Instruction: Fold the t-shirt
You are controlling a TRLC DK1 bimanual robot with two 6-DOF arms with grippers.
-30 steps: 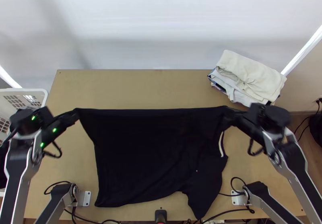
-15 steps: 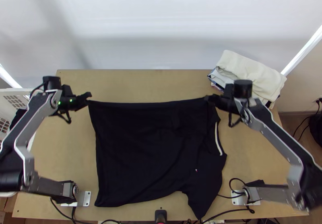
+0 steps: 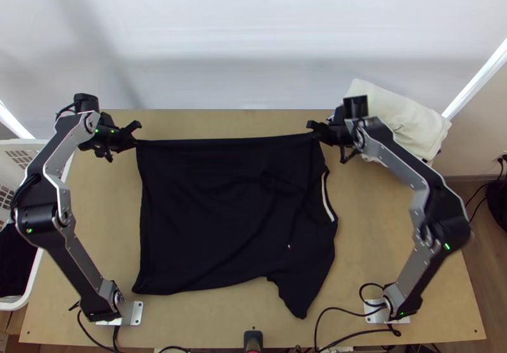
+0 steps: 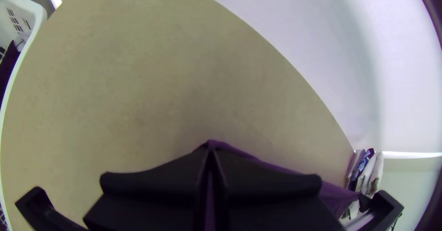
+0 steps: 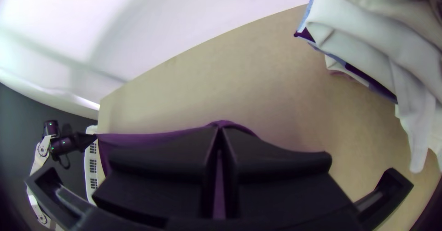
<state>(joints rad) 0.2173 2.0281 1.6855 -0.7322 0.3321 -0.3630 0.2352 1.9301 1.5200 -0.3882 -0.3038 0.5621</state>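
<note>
Both arms [image 3: 60,229] elbowed outward, left tool [image 3: 135,140] and right tool [image 3: 313,134] clenched on the far edge of the t-shirt [image 3: 215,213]

Top cam: I look steeply down on the table [image 3: 380,226] from high over its near edge. Both wrist cams: I'm in close at the shirt's [image 3: 222,213] far edge, looking past it toward the white backdrop [image 3: 253,49]. All three share basket [image 3: 22,144] and cloth stack [image 3: 405,125].
</note>
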